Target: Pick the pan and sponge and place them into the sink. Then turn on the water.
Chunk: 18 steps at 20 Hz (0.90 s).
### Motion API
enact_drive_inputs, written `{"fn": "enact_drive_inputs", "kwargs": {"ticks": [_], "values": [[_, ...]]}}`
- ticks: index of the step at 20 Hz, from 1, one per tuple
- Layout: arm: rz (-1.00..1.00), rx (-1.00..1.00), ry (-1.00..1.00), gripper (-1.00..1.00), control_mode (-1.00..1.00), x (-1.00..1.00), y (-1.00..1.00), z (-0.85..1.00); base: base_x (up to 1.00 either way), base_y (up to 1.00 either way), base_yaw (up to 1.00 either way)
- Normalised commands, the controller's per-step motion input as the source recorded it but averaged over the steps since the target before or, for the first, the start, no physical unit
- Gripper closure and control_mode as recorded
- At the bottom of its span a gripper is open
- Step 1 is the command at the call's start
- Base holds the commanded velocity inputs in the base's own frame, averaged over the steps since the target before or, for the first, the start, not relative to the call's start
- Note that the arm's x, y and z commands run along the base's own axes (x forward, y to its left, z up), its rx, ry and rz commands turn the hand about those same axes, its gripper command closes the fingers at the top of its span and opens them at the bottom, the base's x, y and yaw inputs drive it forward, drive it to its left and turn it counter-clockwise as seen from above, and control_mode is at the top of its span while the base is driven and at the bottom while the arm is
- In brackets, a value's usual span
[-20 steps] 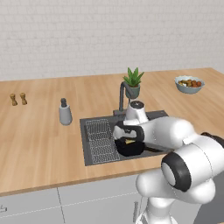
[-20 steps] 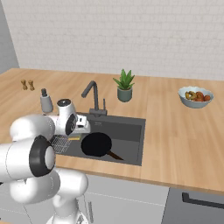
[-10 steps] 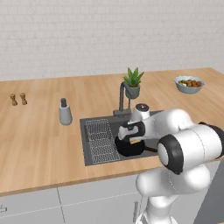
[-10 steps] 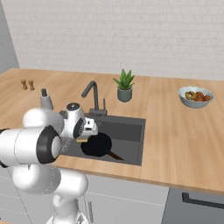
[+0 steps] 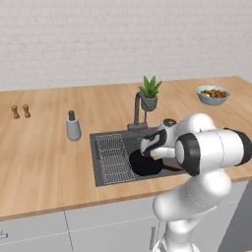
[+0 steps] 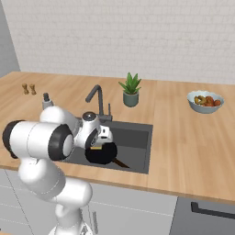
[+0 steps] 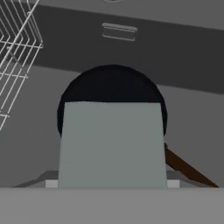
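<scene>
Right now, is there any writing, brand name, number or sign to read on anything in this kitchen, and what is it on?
None: no readable text anywhere.
The grey bottle-shaped dispenser, the round black frying pan in the dark grey recessed sink, the grey-green flat sponge at the pincer, the potted green plant and the bowl of fruit all look plain.

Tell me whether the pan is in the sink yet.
In. The pan lies on the sink floor beside the wire rack, under the held sponge.
</scene>
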Motion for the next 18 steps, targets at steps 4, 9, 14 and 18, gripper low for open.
{"fn": "enact_drive_inputs", "kwargs": {"ticks": [4, 9, 14, 18], "values": [[0.00, 0.00, 0.00, 1.00, -1.00, 0.19, -0.06, -0.17, 0.00, 0.00, 0.00], [0.00, 0.00, 0.00, 1.00, -1.00, 0.17, -0.02, -0.27, 0.00, 0.00, 0.00], [0.00, 0.00, -0.03, 1.00, -1.00, 0.13, -0.08, -0.41, 0.00, 0.00, 0.00], [0.00, 0.00, -0.08, 1.00, -1.00, 0.01, -0.19, -0.53, 0.00, 0.00, 0.00]]}}
